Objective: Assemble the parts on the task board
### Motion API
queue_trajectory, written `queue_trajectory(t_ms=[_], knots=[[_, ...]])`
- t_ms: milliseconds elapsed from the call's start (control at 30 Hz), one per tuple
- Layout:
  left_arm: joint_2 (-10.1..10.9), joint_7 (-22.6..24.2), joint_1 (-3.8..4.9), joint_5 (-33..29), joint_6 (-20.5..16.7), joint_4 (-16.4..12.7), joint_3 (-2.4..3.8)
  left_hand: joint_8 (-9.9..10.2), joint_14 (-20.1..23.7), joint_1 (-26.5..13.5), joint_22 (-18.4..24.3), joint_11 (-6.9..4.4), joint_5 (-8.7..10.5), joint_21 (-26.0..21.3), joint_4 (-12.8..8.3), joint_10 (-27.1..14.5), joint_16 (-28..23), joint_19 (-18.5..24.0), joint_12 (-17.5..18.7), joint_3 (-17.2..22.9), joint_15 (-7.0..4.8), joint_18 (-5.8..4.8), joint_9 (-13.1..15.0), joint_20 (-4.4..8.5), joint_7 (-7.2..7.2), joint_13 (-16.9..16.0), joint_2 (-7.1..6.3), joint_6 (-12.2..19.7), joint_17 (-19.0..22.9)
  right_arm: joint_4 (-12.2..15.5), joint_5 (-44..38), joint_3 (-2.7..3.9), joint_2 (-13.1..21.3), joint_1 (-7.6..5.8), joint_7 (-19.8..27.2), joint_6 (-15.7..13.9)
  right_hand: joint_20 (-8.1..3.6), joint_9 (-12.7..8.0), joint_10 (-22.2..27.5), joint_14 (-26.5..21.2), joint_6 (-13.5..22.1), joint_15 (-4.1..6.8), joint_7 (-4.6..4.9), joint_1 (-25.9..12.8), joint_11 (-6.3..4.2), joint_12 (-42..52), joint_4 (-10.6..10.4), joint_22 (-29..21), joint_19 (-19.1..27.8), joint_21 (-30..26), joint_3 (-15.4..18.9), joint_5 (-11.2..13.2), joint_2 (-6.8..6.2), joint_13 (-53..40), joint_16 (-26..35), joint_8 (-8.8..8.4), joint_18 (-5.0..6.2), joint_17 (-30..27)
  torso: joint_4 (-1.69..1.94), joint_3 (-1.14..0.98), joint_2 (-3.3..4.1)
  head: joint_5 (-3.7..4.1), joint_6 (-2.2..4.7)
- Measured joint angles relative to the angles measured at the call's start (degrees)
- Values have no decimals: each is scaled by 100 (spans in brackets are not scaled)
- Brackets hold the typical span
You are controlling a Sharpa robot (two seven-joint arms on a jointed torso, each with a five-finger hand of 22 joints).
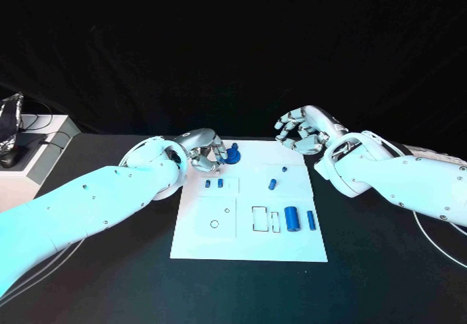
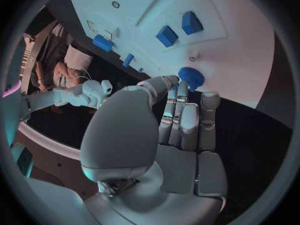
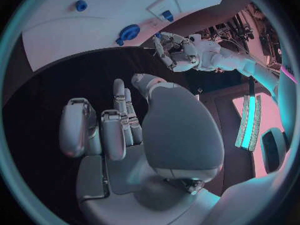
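Task board (image 1: 209,244): white plate at table centre, long side running 9–3 in the head view. Parts on it: round blue knob part (image 1: 233,156) at the board's 11 o'clock corner; two small blue blocks (image 1: 214,182) just below it, side by side; a small blue peg (image 1: 283,168) and a short blue cylinder (image 1: 273,183) toward 1 o'clock; two longer blue cylinders (image 1: 293,218) standing parallel at about 4 o'clock, next to outlined rectangular slots (image 1: 259,219).

Left hand (image 1: 204,152) sits at the board's 11 o'clock corner, fingers curled in toward the knob part. Left wrist view: fingertips (image 2: 181,91) are right at the knob part (image 2: 190,76), looks like contact; a firm grip can't be confirmed.

Right hand (image 1: 306,130) hovers off the board past its 1 o'clock corner, over the black table (image 1: 389,270), well apart from every part. Fingers curled, partly spread, holding nothing; right wrist view shows its fingers (image 3: 119,120) with nothing between them.
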State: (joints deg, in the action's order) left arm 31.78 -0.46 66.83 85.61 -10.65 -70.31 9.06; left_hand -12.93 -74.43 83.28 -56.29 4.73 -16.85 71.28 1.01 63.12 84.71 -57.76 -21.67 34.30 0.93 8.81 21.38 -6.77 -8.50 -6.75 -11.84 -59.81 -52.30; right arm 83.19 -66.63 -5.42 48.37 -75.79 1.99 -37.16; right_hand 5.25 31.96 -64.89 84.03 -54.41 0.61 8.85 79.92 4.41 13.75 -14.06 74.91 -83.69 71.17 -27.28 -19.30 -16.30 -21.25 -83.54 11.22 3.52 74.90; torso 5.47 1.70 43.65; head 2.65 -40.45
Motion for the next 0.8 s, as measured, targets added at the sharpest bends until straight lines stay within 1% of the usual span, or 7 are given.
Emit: queue_trajectory(t_ms=[100,233,367,500,567,733,800], knots=[[100,0,-3,-43,10,-46,14,10,23,0,23,19,0,0,-16,20,0,23,60,16,23,-1,1,-22,0,13,0,0,45,1,0,0,9,0,0,-1,0,0,0,0,0,0,0,0,0,0,3,0,0,0,3,0,0,7,0,0,0,0,2,7,-1,1,-1],[189,-5,-20,-80,27,-64,22,30,23,1,30,19,0,0,-16,20,-26,23,106,16,23,0,8,-22,0,21,-1,0,74,2,-1,1,21,0,0,-3,0,0,0,0,1,0,0,0,0,0,17,0,0,0,17,0,0,12,0,0,0,0,2,8,2,-1,-3],[233,-9,-67,-104,42,-64,25,30,23,1,34,19,0,0,-16,20,-29,23,108,16,23,0,8,-22,0,22,-1,0,87,3,-1,1,25,2,0,-4,0,-1,-9,0,1,0,-1,0,9,0,16,0,0,0,17,0,0,12,0,0,0,0,2,8,5,-9,-5],[225,-9,-105,-112,51,-13,24,30,23,1,33,19,0,0,-16,19,-28,23,108,16,23,0,8,-21,1,22,-1,1,87,4,-1,0,21,4,0,-5,0,-1,-9,0,1,0,-1,0,9,0,16,0,0,0,17,0,0,12,0,0,0,0,1,8,9,-19,-16],[215,-9,-123,-113,53,23,24,31,23,1,31,40,0,0,-16,40,-28,23,138,16,23,0,8,-21,1,22,-1,1,87,5,-1,0,20,5,0,-5,0,-1,-9,0,1,0,-1,0,9,1,16,-1,0,0,16,0,0,12,0,0,0,0,-3,8,10,-26,-22],[154,-9,-190,-113,53,139,22,31,23,-7,19,20,0,0,-16,60,-28,23,139,16,22,0,8,-21,-3,23,7,-3,87,5,-2,0,19,6,0,-7,0,0,-10,0,1,0,-1,0,8,-10,16,0,0,0,17,0,0,15,0,0,0,0,-10,4,15,-29,-31],[133,-9,-207,-113,53,173,21,33,23,-15,17,20,0,0,-16,60,-28,23,139,16,22,0,8,-21,-20,23,15,-20,87,6,-2,0,18,7,0,-7,0,5,-30,0,1,0,-1,0,-12,-36,16,-1,0,0,17,0,0,26,0,0,0,0,-13,1,16,-29,-35]])
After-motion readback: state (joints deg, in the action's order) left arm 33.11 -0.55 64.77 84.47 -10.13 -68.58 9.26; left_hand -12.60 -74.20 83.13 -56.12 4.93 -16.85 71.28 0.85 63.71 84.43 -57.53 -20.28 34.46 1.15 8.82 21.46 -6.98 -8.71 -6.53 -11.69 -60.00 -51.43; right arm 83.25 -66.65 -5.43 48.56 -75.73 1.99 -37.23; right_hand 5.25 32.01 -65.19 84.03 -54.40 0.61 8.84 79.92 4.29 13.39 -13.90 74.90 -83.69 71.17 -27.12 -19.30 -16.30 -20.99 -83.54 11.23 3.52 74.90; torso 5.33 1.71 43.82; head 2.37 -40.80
